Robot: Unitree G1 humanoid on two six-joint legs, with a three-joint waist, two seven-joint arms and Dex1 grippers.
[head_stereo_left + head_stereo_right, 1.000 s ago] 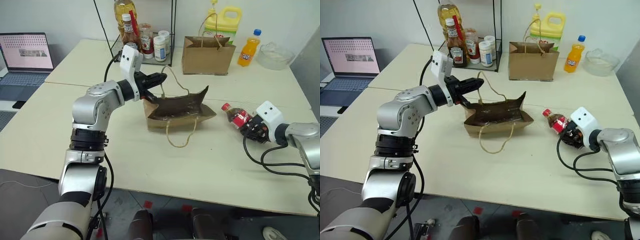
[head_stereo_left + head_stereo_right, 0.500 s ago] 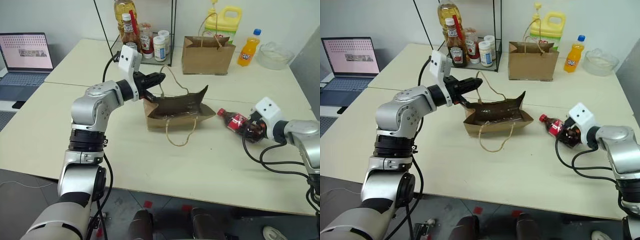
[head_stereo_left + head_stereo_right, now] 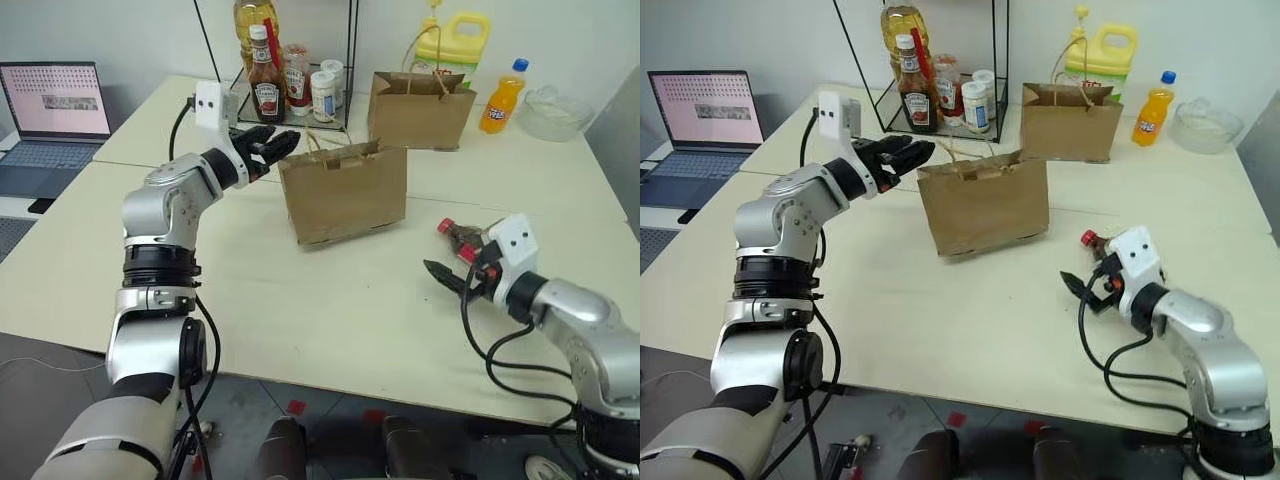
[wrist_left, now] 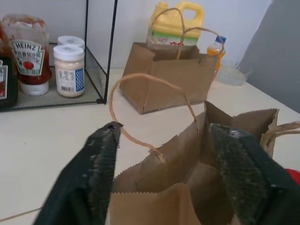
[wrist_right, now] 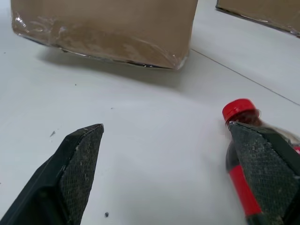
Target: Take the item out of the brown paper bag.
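Beside the right fingers [image 5: 255,168], cola bottle [image 5: 243,154]; upright brown paper bag [image 3: 345,192] beyond.

A laptop [image 3: 55,115] sits open far out past the left gripper's side. A wire rack [image 3: 290,70] beyond that gripper holds a ketchup bottle [image 3: 265,80], an oil bottle [image 3: 250,20] and white jars [image 3: 322,95]. A small bag [image 3: 420,98], yellow jug [image 3: 450,40], orange soda [image 3: 500,97] and clear bowl [image 3: 550,110] stand well beyond the right gripper.
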